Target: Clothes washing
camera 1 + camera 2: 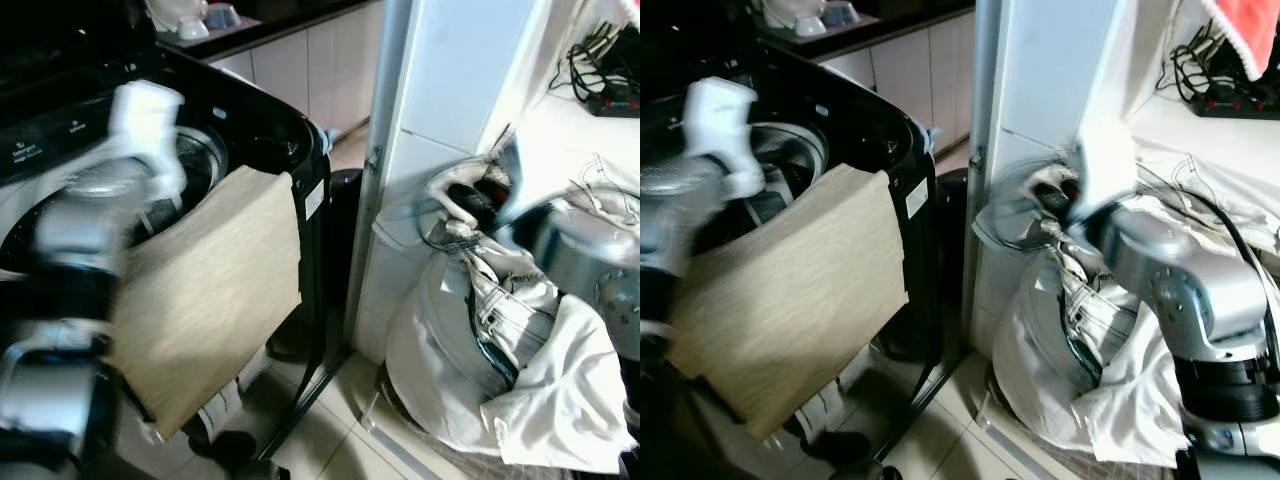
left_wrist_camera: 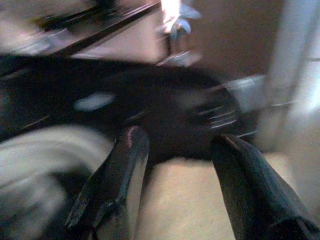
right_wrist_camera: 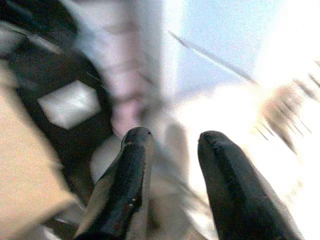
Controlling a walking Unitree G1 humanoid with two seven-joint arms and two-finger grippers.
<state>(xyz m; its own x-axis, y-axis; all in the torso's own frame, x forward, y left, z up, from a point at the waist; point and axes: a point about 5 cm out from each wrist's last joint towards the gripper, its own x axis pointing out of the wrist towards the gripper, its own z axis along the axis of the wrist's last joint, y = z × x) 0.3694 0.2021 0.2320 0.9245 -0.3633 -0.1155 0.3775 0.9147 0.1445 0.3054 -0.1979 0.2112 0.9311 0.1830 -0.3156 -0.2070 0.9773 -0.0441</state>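
Head views: black top-loading washing machine (image 1: 265,130) at the left, steel drum opening (image 1: 200,160) facing up, with a white door frame (image 1: 990,150) and white wall panel just beside its right side. At the machine's front rim, a tan rectangular sheet of cardboard, hanging down the black front. On the tiled floor (image 1: 330,440) to the right of the frame, a heap of white and pale denim laundry (image 1: 500,360) spilling from a white bag. Behind the machine, a dark countertop with white bowls (image 1: 190,20). Above the heap, a white shelf with a black power strip and cables (image 1: 1230,90). Blurred silver left arm over the drum, blurred right arm above the heap. Left wrist view: left gripper (image 2: 177,150) over the tan cardboard near the rim, fingers spread, holding nothing. Right wrist view: right gripper (image 3: 172,142) near the white frame, fingers parted, pinching nothing.
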